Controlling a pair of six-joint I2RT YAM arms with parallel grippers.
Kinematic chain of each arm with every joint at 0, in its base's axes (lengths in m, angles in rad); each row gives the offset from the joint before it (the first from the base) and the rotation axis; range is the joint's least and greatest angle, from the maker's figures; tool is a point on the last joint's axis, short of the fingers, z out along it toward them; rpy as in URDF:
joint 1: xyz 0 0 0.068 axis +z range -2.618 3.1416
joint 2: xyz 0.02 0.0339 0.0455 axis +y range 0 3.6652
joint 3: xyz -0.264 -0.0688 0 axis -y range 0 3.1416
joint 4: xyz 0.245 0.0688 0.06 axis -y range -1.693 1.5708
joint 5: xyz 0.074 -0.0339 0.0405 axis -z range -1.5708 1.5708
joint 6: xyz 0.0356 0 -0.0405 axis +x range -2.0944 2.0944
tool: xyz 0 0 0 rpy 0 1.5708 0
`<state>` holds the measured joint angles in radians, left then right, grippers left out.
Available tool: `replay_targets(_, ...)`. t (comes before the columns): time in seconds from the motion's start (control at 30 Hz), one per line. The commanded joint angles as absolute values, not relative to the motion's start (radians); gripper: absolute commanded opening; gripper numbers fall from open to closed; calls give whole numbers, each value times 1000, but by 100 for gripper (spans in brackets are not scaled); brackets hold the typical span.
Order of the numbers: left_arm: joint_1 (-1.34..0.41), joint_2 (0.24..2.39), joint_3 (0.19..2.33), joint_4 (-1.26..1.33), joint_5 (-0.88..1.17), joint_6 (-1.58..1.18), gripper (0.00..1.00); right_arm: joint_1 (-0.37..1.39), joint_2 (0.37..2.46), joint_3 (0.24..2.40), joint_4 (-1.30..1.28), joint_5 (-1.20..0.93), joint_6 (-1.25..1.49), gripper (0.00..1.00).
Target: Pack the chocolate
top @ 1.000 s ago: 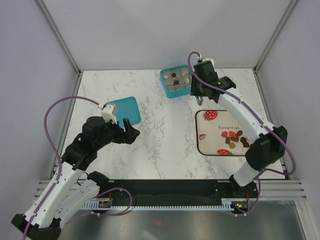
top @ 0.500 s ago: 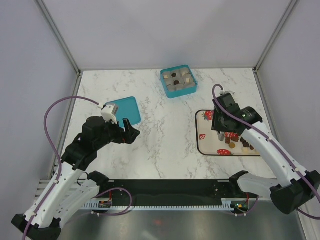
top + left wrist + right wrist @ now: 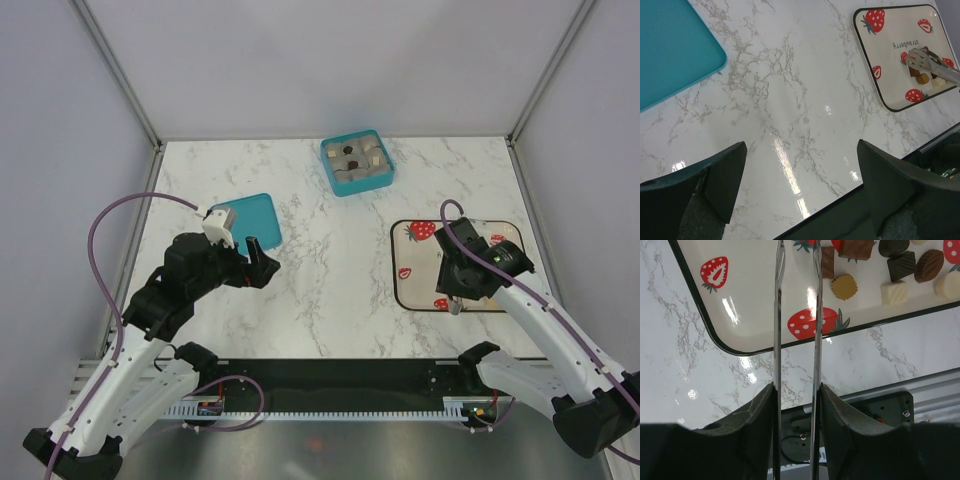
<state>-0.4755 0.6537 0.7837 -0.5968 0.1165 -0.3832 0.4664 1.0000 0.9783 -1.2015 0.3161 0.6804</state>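
Observation:
Several chocolates (image 3: 844,286), dark brown, tan and whitish, lie on the strawberry-print tray (image 3: 755,300). They also show in the left wrist view (image 3: 923,78). My right gripper (image 3: 796,390) is shut on metal tongs (image 3: 815,315). The tongs' two blades stand apart and reach over the tray's near left corner toward the candies; their slotted tips show in the left wrist view. From above, the right gripper (image 3: 458,292) hovers over the tray (image 3: 415,270) and hides most candies. My left gripper (image 3: 800,175) is open and empty above bare table.
A teal square box (image 3: 357,162) with grey compartments, some holding candies, stands at the back middle. A flat teal lid (image 3: 250,222) lies by the left gripper (image 3: 260,262). The black rail (image 3: 850,415) runs along the table's near edge.
My right arm has swung with the tongs from the teal box back and down to the tray's near left part. The left arm has not moved.

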Motion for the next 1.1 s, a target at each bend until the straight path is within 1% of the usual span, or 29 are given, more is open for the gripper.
replay_targets(0.0,-476,646,785,-577,144,-350,99,459,962,959,-1232,348,732,47)
replay_targets(0.37,-477,646,784,-577,146,-350,99,446,940,950,-1264,402,741,47)
replay_targets(0.73,-477,650,785,-578,146,-350,99,445,927,871,-1203,333,730,47)
replay_targets(1.07,-476,650,784,-578,141,-350,99,445,951,887,-1132,285,687,45)
